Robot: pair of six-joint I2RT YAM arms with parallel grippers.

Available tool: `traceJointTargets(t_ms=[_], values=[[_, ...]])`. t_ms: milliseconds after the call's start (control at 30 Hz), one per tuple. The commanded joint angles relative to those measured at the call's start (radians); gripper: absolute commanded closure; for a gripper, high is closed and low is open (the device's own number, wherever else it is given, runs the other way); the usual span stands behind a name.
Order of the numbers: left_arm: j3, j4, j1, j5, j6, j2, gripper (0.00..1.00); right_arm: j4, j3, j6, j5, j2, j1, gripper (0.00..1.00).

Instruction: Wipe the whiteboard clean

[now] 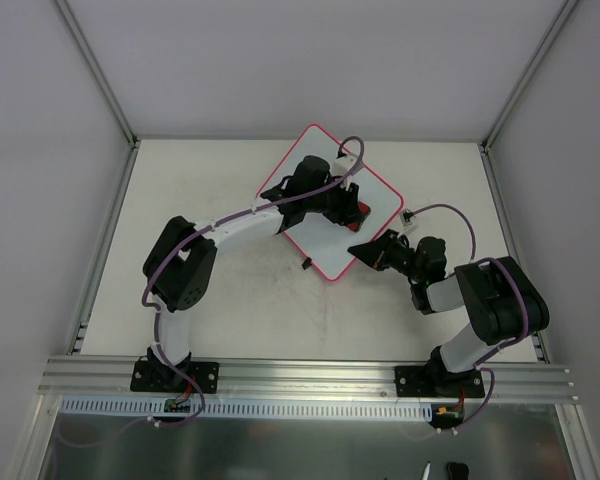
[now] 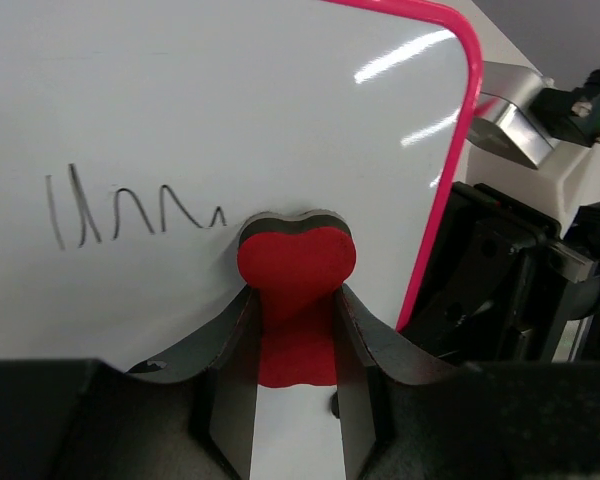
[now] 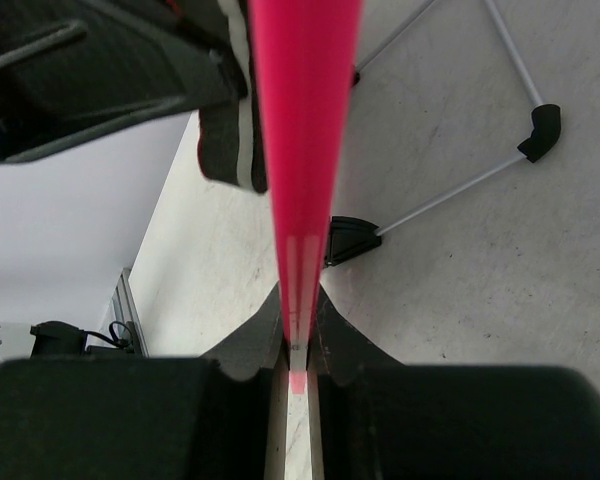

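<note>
Left gripper (image 2: 295, 297) clamps the eraser (image 2: 297, 262), apparently against the whiteboard (image 2: 230, 100); right gripper (image 3: 298, 312) pinches its edge.

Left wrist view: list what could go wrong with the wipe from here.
1. The left gripper pinches the red eraser only at its narrow waist; pressure against the whiteboard might twist it loose.
2. The scribble lies left of the eraser, the pink frame close on the right; a stroke rightward would miss it.
3. The right gripper clamps only the frame's edge, so the whiteboard could pivot.
</note>
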Motion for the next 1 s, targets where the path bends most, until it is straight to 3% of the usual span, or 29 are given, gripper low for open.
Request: traceJointTargets(t_ms=[0, 200, 333, 700, 967], values=[[0.033, -0.074, -0.045, 0.018, 0.073, 0.033, 0.8, 0.265, 0.027, -0.034, -0.04, -0.017, 0.013, 1.0], [0.085, -0.111, -0.039, -0.143, 0.071, 0.058, 0.8, 0.265, 0.025, -0.034, -0.04, -0.018, 0.013, 1.0], [0.234, -0.211, -0.018, -0.216, 0.063, 0.117, 0.8, 0.265, 0.025, -0.034, -0.04, -0.018, 0.012, 1.0], [0.303, -0.26, 0.138, -0.224, 0.047, 0.147, 0.8, 0.265, 0.024, -0.034, -0.04, -0.024, 0.013, 1.0], [0.282, -0.263, 0.152, -0.208, 0.057, 0.141, 0.8, 0.265, 0.025, -0.034, -0.04, -0.023, 0.012, 1.0]])
